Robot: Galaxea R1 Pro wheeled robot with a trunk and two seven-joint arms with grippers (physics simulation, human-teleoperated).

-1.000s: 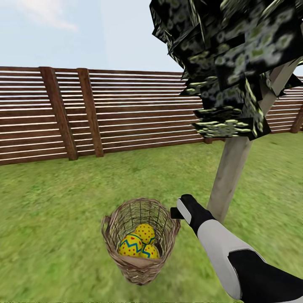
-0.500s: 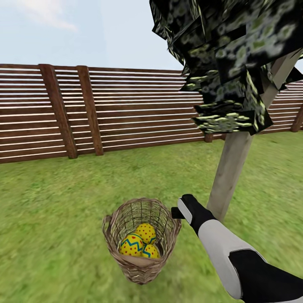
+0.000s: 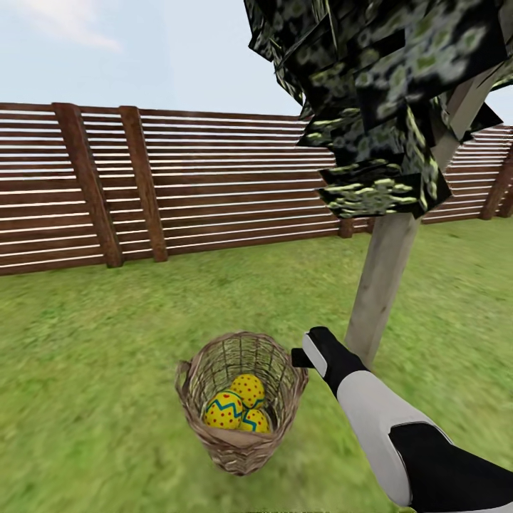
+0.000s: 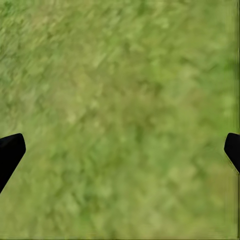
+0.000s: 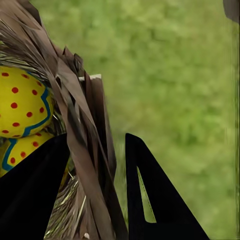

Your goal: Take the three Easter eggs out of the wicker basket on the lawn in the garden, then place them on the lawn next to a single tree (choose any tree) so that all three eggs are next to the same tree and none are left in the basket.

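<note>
Where the right arm reaches forward over the grass, the right gripper [image 3: 298, 358] sits at the wicker basket's [image 3: 241, 449] right rim; in the right wrist view its two dark fingers [image 5: 150, 200] straddle the woven wall, one inside the basket and one outside, with the wall filling the gap between them. The basket hangs from the right gripper over the lawn [image 3: 85, 399], just left of the arm. All three Easter eggs [image 3: 240, 411] lie at its bottom, touching one another: a blue-zigzag egg on the left, a red-dotted one behind it, a third low on the right. Just beyond the gripper, to the right, rises the tree [image 3: 377, 285], its pale trunk leaning slightly, speckled foliage overhead. Farthest off runs the slatted wooden fence [image 3: 214, 192]. The left gripper [image 4: 120, 150] hangs spread wide over bare grass.
</note>
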